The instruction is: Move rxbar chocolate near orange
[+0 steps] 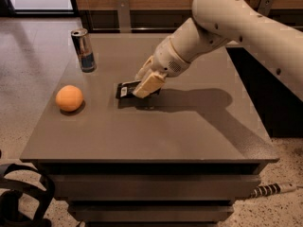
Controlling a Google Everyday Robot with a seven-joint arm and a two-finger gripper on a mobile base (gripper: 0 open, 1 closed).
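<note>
So the gripper (146, 86) has its jaws pinched around the middle of the rxbar chocolate (124, 90). It's low over the table (142, 141), right of the orange (69, 98) with a clear gap between them. I'd say mostly there: closing that gap and letting go are left.

Arm (246, 27) is showing smooth cream-white shells w/ small dark dots; tan-fingered hand (144, 85) hanging over tabletop (142, 136) centre.

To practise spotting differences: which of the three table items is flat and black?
The rxbar chocolate, held in the gripper mid-table; the orange is round, the can upright.
</note>
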